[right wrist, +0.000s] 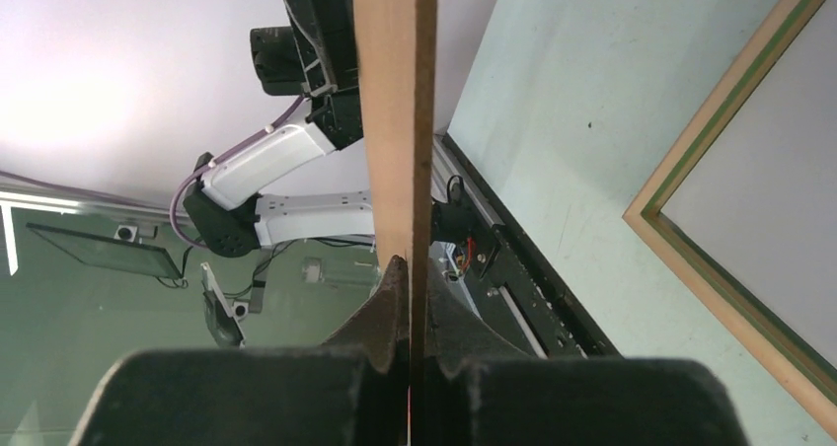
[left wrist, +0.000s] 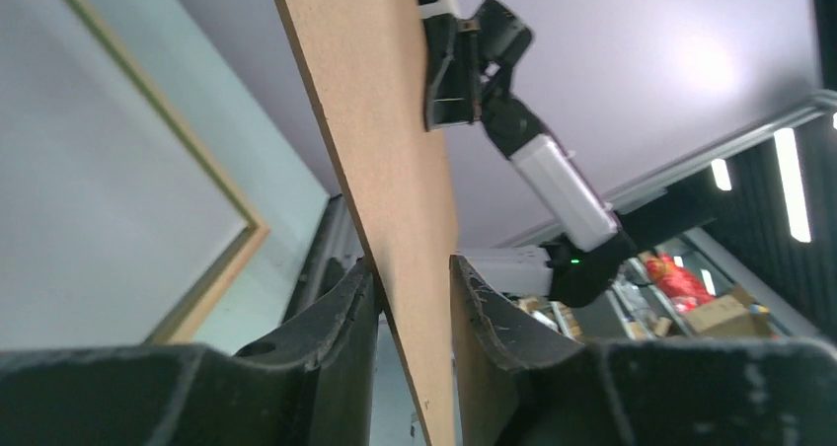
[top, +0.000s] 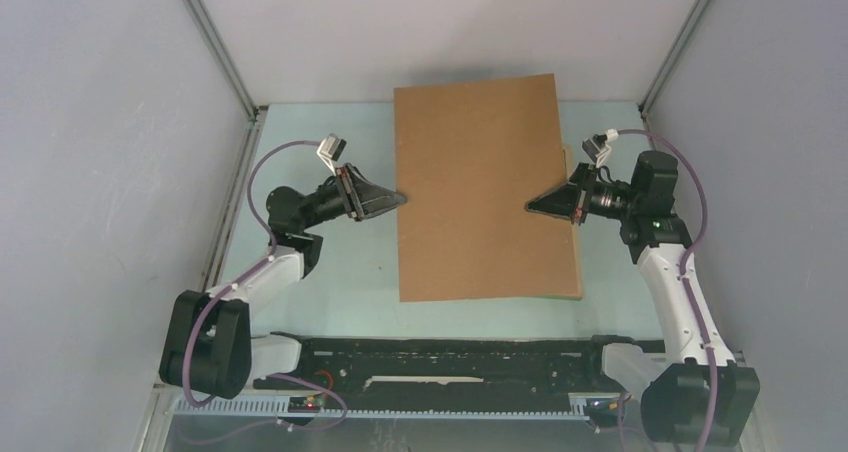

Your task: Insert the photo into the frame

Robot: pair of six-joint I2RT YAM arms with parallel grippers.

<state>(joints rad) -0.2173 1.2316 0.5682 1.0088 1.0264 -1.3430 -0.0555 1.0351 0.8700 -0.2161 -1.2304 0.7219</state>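
In the overhead view both arms rise from their bases at 6 o'clock and bend inward over the pale green table (top: pixel 330 272). The left gripper (top: pixel 402 198) reaches in from 9 o'clock to the left long edge of the photo (top: pixel 485 187). The right gripper (top: pixel 530 207) comes in from 3 o'clock, its tip lying over the board just inside the right long edge. The photo is turned plain brown back upward, long sides running 6 to 12 o'clock, and is carried above the table between the two claws.

From the right wrist, that claw's two black fingers (right wrist: pixel 390 308) are squeezed onto the photo's thin edge with no gap showing, so it has the board pinched. From the left wrist, the fingers (left wrist: pixel 341 318) stand one on each side of the board, narrowly parted and close against it; whether they actually press it cannot be told.

The frame (right wrist: pixel 646 214) lies flat on the table underneath, light wood with a green stripe inside, at 3 o'clock in the right wrist view. In the left wrist view the frame (left wrist: pixel 252 231) sits at 9 o'clock
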